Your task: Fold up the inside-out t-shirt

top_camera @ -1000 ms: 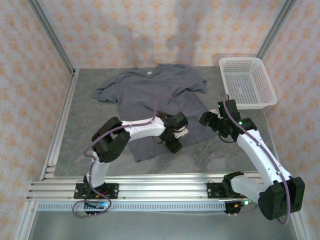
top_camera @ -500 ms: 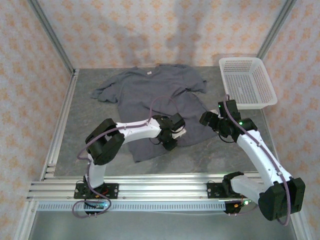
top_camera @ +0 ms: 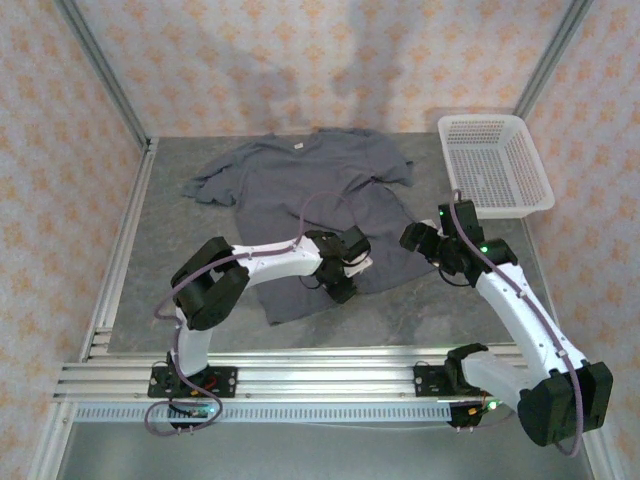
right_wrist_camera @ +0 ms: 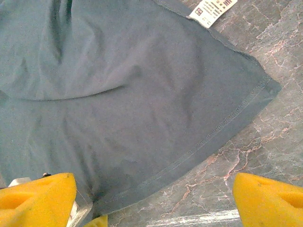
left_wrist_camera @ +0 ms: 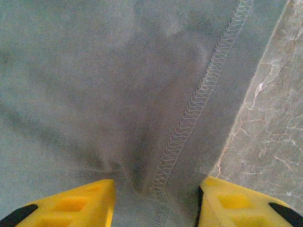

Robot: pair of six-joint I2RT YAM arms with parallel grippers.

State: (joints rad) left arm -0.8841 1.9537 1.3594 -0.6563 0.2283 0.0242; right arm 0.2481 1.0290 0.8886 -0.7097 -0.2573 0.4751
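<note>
The left claw (left_wrist_camera: 156, 201) rests on the near hem of the plain dark slate-grey cloth t-shirt (top_camera: 300, 190). Its yellow fingers (left_wrist_camera: 71, 203) stand apart on either side of the stitched hem seam (left_wrist_camera: 199, 109), clamping nothing. The right claw (right_wrist_camera: 154, 198) hangs wide open over the shirt's near right corner, with a small white sewn label (right_wrist_camera: 212, 9) at the shirt's side edge. The shirt lies spread on the grey marbled table (top_camera: 150, 280), collar at the far side. A white mesh plastic basket (top_camera: 495, 165) sits beyond the shirt's right sleeve, apart from it.

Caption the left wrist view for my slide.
Left hand, yellow fingers apart, low over the stitched edge of the inside-out t-shirt, beside the marbled table.
</note>
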